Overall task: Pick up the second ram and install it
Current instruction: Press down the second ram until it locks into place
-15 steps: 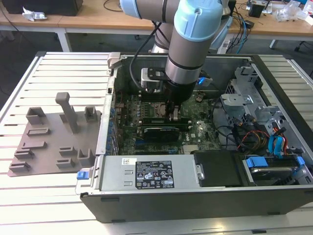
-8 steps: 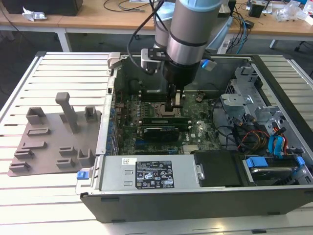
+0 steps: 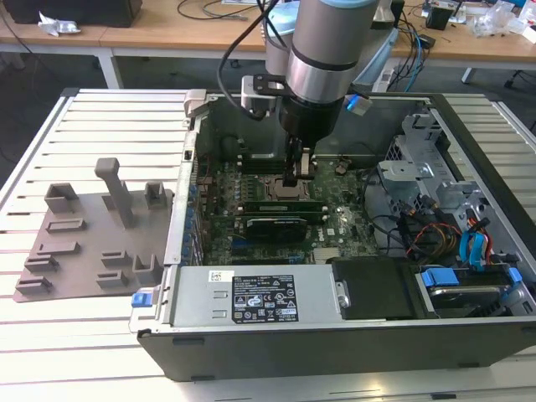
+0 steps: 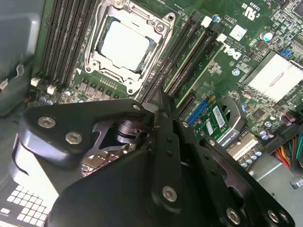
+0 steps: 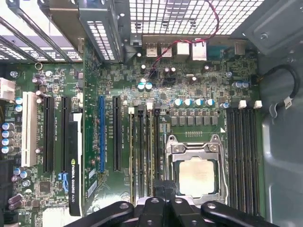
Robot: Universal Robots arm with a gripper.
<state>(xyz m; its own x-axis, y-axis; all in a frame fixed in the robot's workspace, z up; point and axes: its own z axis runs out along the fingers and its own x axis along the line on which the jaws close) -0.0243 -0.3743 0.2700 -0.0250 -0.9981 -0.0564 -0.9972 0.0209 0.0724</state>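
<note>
An open dark grey computer case (image 3: 276,331) lies on its side on a ribbed white metal counter (image 3: 100,126). A silver and black robot arm (image 3: 322,59) reaches down into the case, and its black gripper (image 3: 298,172) sits low over the green motherboard (image 3: 335,226), just beside the square metallic CPU socket (image 3: 280,188). The jaws are fully closed together over the memory slots next to the socket, and they hold nothing. In the first wrist view the long, thin green RAM stick (image 5: 141,151) stands seated in a slot among the black memory slots (image 5: 147,142) beside the socket (image 5: 196,172), directly ahead of the gripper (image 5: 163,191). A large black rectangular graphics card (image 3: 272,226) stands nearby. On the exterior view's left, a grey moulded plastic fixture tray (image 3: 84,239) rests on the counter.
</note>
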